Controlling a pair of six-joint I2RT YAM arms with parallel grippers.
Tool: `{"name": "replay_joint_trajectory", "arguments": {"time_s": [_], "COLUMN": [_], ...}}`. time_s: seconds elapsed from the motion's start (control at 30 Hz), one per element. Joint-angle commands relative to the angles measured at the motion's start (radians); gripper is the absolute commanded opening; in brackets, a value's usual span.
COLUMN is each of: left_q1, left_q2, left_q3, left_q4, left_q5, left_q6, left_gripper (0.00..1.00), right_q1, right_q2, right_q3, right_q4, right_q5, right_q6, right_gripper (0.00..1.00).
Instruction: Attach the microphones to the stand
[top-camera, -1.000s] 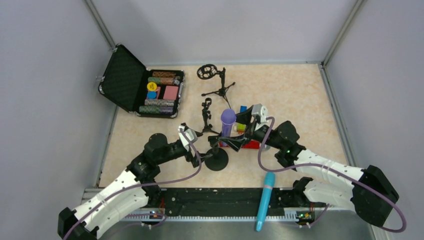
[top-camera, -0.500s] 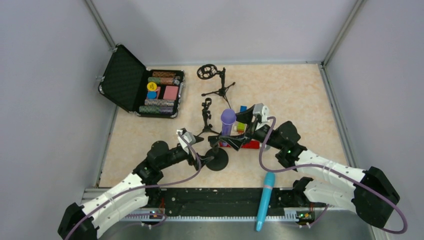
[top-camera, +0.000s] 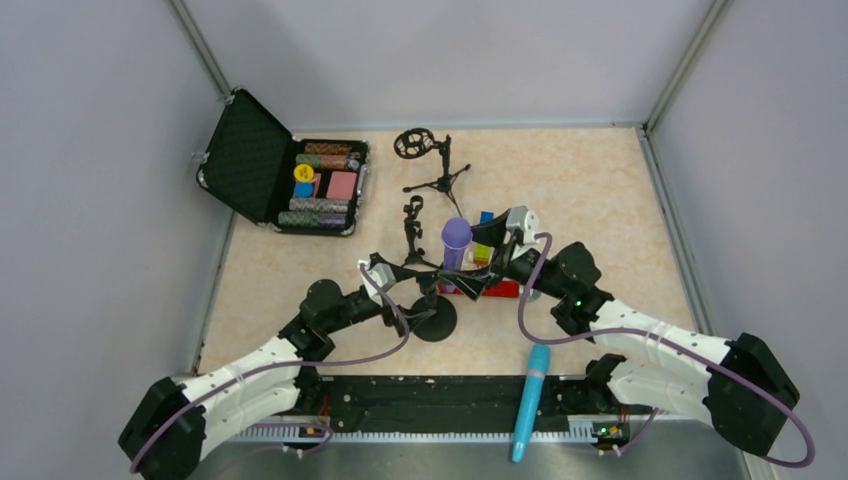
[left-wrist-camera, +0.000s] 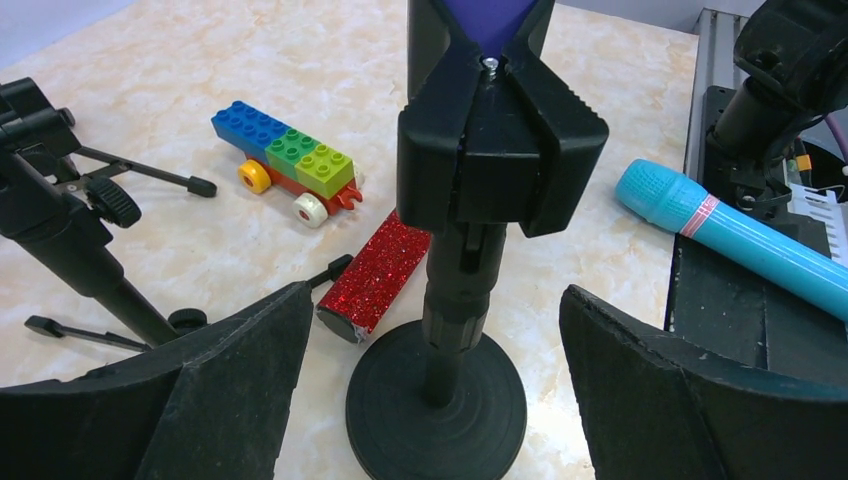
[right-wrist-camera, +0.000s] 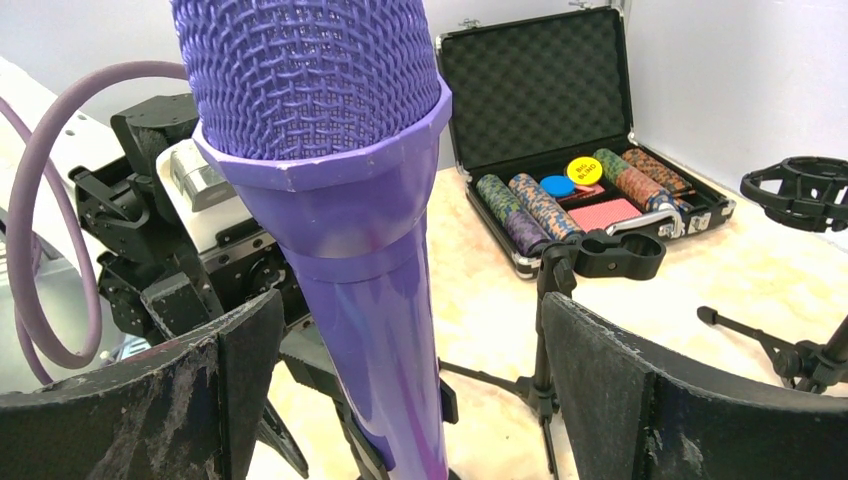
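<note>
Left fingers released, spread wide either side of the stand pole, apart from it. purple microphone upright in the stand's clip. right fingers released, flanking its head. red microphone lies on tabletop just beside the base; cyan microphone lies across near rail.

The purple microphone has a mesh-textured head. The cyan microphone has a pink band. The red microphone is glittery, the stand black and the surface marbled beige.

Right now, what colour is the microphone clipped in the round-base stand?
The microphone is solid purple, mesh head included; clearest in the right wrist view.
</note>
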Motion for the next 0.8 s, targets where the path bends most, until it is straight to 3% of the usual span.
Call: {"name": "replay_joint_trajectory", "arguments": {"time_s": [0.0,0.33,0.57,0.77], "left_q1": [-0.004,-0.004,-0.004,-0.004], "left_q2": [0.031,0.145,0.245,0.276], "left_q3": [0.007,0.031,0.070,0.068], "left_q4": [0.129,0.262,0.322,0.391], "left_q5": [0.033,0.074,0.140,0.142], "left_q6": [0.023,0.020,-0.008,-0.031], "left_gripper": [0.96,0.86,0.63,0.63], "right_q1": [0.012,0.012,0.013,0.013], "right_q2": [-0.009,-0.001,-0.003,-0.006], "right_q3": [0.010,0.003,0.001,0.000], "right_q4": [0.061,0.090,0.094,0.091], "right_q5": [-0.005,0.001,0.004,0.006], "right_q6": [-0.006,-0.004,-0.006,-0.010], "right_gripper": [0.96,0.96,0.96,0.96]}}
